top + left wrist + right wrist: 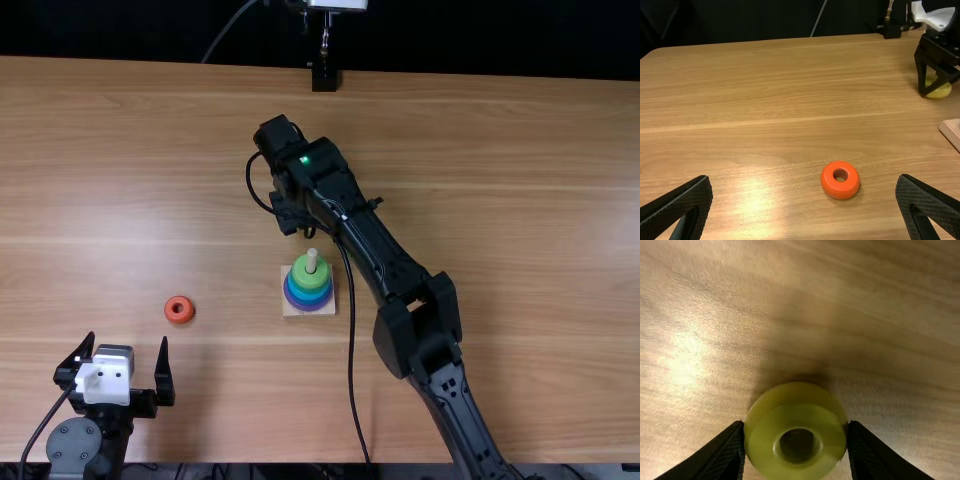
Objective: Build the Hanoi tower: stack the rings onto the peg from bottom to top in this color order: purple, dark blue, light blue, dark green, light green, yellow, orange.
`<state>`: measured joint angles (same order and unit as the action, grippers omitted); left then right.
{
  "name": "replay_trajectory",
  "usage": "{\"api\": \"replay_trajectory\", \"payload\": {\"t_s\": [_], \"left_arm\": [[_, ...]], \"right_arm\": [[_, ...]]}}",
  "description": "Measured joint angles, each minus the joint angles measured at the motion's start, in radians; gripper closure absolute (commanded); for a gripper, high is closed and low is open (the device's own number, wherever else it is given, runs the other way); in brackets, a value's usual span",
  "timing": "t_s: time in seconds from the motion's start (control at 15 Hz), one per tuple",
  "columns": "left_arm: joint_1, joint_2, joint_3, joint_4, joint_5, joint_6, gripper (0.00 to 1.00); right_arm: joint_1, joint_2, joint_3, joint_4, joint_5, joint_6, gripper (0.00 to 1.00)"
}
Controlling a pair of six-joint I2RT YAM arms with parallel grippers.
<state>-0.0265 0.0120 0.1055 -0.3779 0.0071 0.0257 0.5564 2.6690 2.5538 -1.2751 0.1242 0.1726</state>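
Note:
The peg stands on a pale wooden base (289,308), holding a stack of purple, blue and light blue rings with a green ring (310,272) on top; the peg's tip pokes out above it. Beyond the base is my right gripper (284,222), seen from above with its fingertips hidden. In the right wrist view, my right gripper (797,432) is shut on the yellow ring (770,422), a finger on either side. An orange ring (179,310) (832,188) lies flat left of the base. Nearer the table's edge, my left gripper (126,346) (804,182) is open and holds nothing.
My right arm (380,250) slants across the table just right of the base, and its cable (351,340) hangs down beside it. A black stand (324,76) is at the table's far edge. Bare wood (100,200) surrounds the orange ring.

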Motion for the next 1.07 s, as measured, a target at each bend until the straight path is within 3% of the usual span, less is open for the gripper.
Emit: {"api": "replay_trajectory", "payload": {"t_s": [0.53, 1.07], "left_arm": [[0.000, 0.000, 0.000, 0.000, 0.000, 0.000, 0.00], [0.000, 0.000, 0.000, 0.000, 0.000, 0.000, 0.00]], "right_arm": [[0.000, -0.219, -0.006, -0.070, 0.000, 0.000, 1.00], [0.005, -0.473, -0.214, -0.068, 0.000, -0.002, 1.00]]}}
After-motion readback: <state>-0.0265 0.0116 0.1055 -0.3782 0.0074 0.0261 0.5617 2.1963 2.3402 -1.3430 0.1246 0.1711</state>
